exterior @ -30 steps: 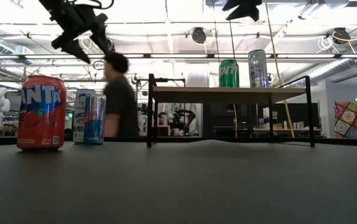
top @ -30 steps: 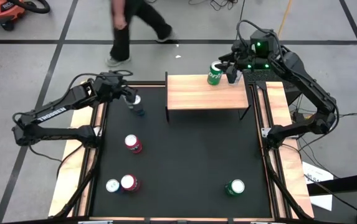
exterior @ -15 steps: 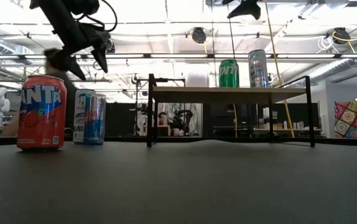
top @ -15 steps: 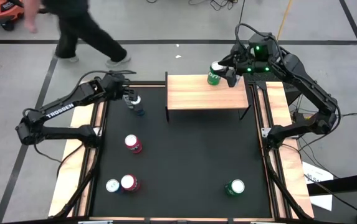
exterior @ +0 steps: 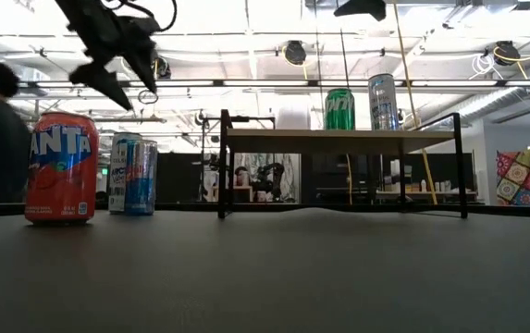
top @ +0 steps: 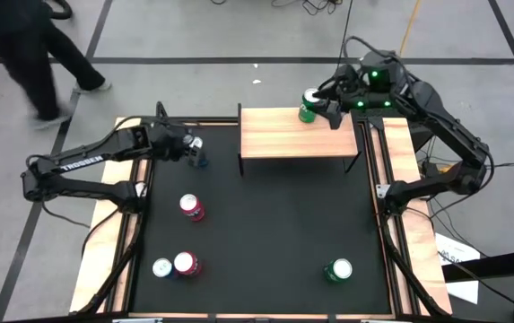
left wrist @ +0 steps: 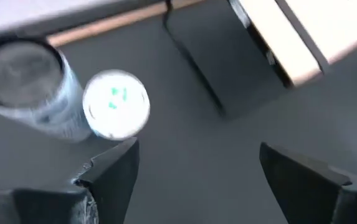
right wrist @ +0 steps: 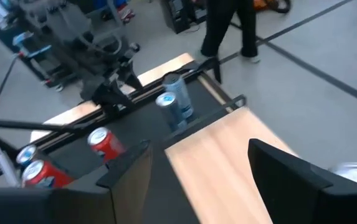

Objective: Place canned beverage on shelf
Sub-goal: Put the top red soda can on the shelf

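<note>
The shelf (top: 297, 133) stands at the mat's far edge with a green can (top: 309, 105) and a tall silver can (exterior: 383, 102) upright on its plank. My right gripper (top: 329, 111) hovers open over the plank's far right part, beside the green can; a can's silver top (right wrist: 356, 177) shows past one finger. My left gripper (left wrist: 203, 180) is open above the mat's far left, tipped down beside two slim cans (top: 198, 152) that stand upright on the mat; nothing is between its fingers.
A red can (top: 191, 208) stands mid-left on the mat, a white-topped can (top: 162, 267) and a red one (top: 185, 265) near left, a green can (top: 338, 269) near right. Wooden rails (top: 400, 152) flank the mat. A person (top: 23, 45) walks on the floor beyond.
My left gripper has tipped further down and shifted slightly toward the two slim cans. The person behind the table has walked off toward the left. The cans on the shelf and mat have stayed put.
</note>
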